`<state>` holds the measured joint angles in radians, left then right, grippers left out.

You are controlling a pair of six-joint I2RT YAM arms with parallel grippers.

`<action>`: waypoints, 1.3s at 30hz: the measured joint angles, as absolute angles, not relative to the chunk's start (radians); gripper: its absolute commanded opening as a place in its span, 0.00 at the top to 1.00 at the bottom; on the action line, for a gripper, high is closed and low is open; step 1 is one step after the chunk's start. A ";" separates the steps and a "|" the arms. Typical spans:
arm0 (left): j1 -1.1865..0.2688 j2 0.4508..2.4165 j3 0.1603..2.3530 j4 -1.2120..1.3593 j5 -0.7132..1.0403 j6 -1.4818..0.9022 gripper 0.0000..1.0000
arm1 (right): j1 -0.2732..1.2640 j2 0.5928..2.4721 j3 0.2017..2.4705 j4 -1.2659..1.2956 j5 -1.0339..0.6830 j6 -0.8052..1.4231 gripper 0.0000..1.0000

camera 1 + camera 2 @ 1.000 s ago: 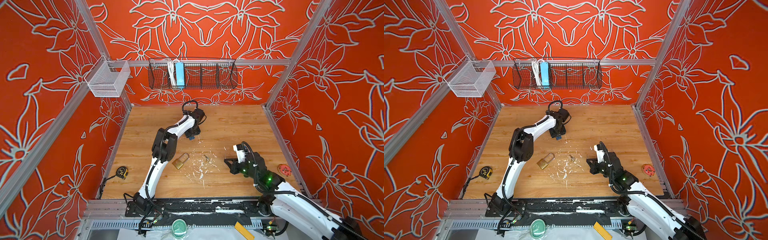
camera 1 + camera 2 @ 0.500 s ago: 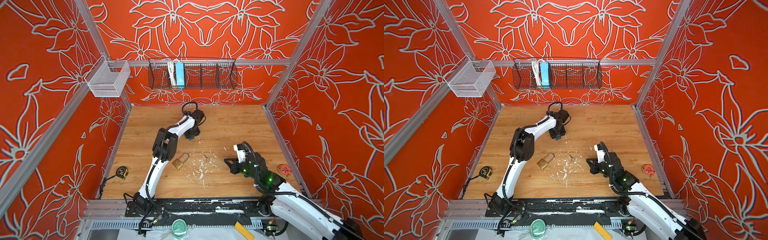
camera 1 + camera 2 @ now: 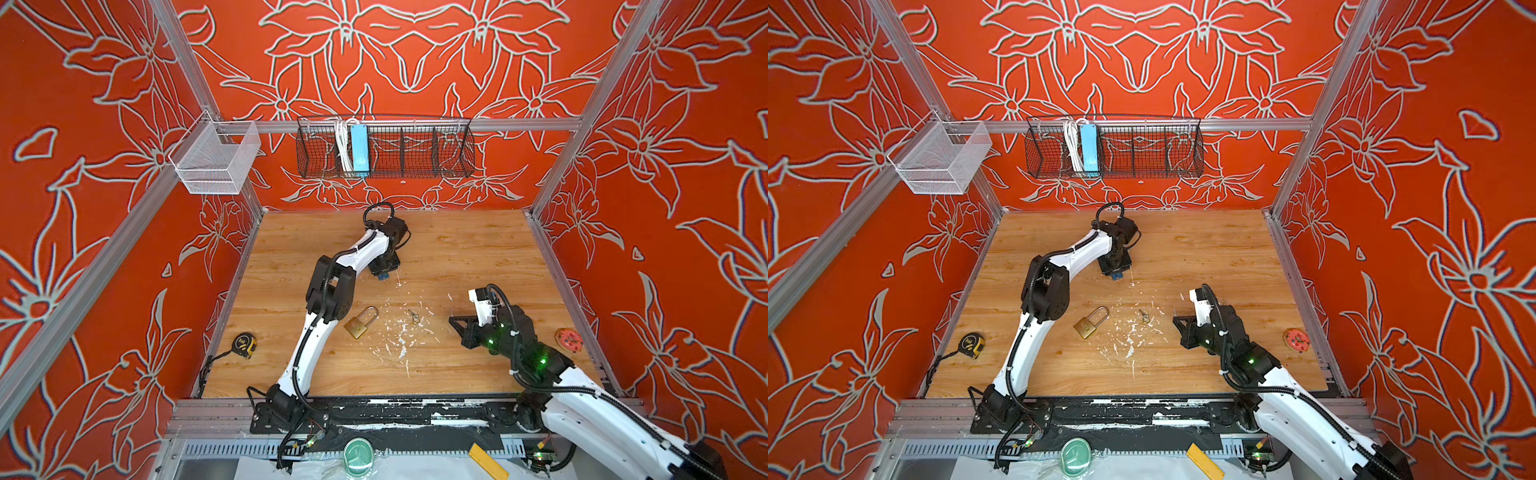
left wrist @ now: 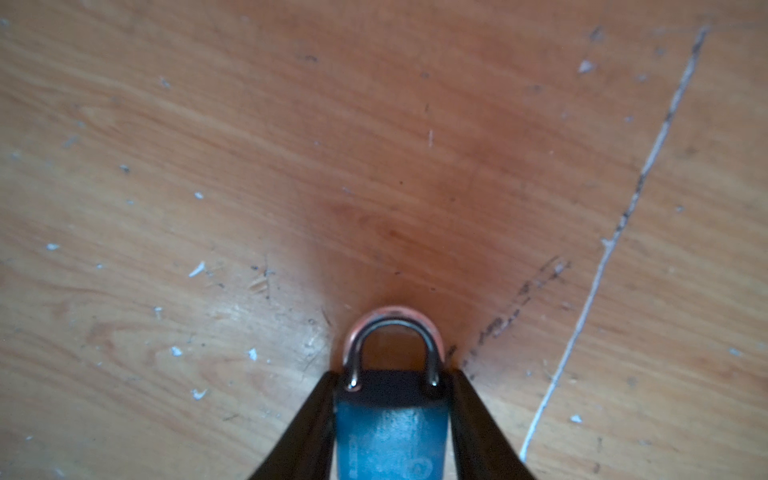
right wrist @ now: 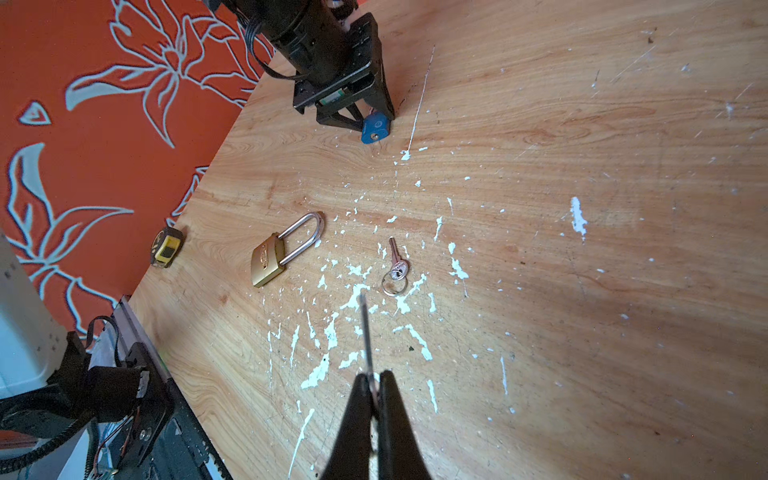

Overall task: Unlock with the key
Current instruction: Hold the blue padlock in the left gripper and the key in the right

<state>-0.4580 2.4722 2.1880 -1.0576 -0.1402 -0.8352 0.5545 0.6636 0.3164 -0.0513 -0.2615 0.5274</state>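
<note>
Wooden table (image 3: 457, 257), left claw (image 4: 392, 376) clamped on blue padlock (image 4: 390, 440), right claw (image 5: 376, 380) pinching key (image 5: 365, 332) edge-on

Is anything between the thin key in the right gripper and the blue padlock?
Nothing upright. Between the thin key in the right gripper and the blue padlock, a silver ringed key lies flat on the wooden table; the brass padlock lies aside.

Quick count! Two padlocks: blue padlock (image 3: 384, 274), brass padlock (image 3: 358, 325). Two keys: ringed key (image 5: 395, 262), held key (image 5: 365, 332). One tape measure (image 3: 244, 345) at nine o'clock, one red disc (image 3: 569, 340) at three o'clock. Two wall baskets: white basket (image 3: 216, 160), black basket (image 3: 415, 153).
</note>
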 measured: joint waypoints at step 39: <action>-0.458 2.523 2.287 -1.215 -0.129 -0.670 0.55 | 0.554 0.606 0.300 -0.074 -0.262 0.537 1.00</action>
<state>-0.4580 2.5233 2.2871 -1.2148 -0.1291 -0.6697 0.5545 0.6064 0.2996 -0.0738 -0.2623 0.5369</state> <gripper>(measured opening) 0.451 0.068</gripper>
